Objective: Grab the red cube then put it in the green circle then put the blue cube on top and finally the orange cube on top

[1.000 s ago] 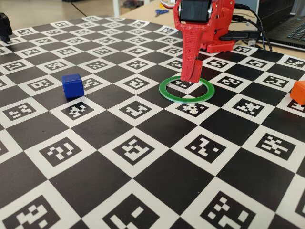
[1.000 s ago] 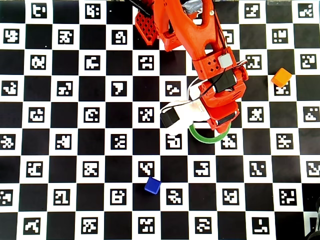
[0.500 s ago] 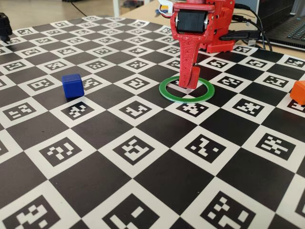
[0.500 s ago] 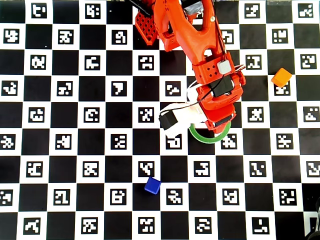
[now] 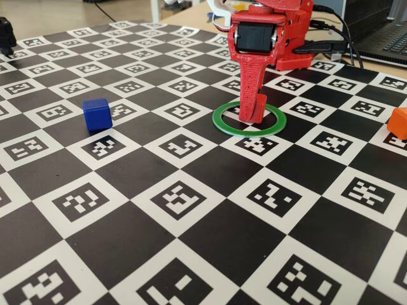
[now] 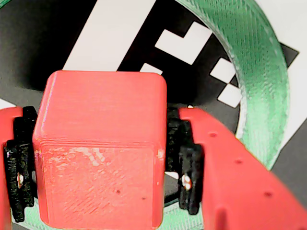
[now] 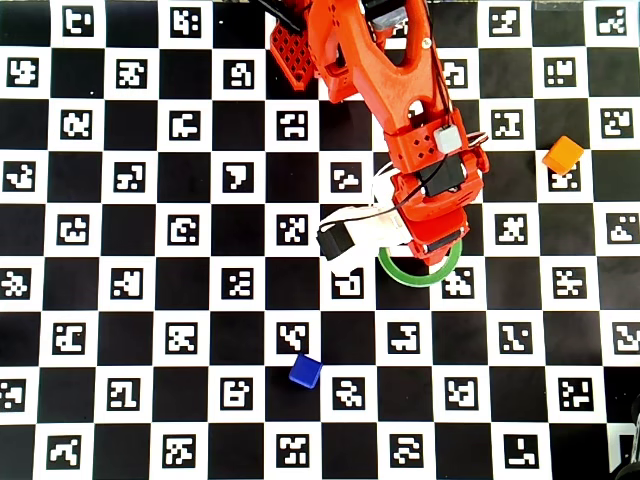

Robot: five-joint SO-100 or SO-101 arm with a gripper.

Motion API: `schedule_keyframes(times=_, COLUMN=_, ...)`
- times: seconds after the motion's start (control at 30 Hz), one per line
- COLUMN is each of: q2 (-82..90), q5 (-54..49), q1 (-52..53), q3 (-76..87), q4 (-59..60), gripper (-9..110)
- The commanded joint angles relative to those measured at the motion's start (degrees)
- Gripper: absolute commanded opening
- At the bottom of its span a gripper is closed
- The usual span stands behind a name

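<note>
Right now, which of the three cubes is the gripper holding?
The red cube. It sits squeezed in the gripper over the green circle, while the blue cube and orange cube sit alone on the board.

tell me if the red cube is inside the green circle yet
Inside. In the wrist view the red cube, clamped between the fingers, sits within the green circle. Whether it touches the board, cannot tell.

The pincer (image 6: 100, 167) points straight down, jaws clamped.
</note>
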Motion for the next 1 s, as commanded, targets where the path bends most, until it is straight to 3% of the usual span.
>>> schedule_keyframes(times=0.0, q2=1.85, q5=-0.62, q1=0.09, q3=-0.26, q4=0.53, gripper=9)
schedule_keyframes(times=0.33, q2=2.20, q5=-0.18, q1=0.26, q3=-2.37, q4=3.87, gripper=29)
schedule_keyframes(times=0.7, q2=4.22, q5=2.37, q1=0.53, q3=-4.04, q4=5.45, gripper=40)
schedule_keyframes(times=0.97, q2=5.98, q5=3.60, q1=0.70, q3=-7.47, q4=8.53, gripper=41)
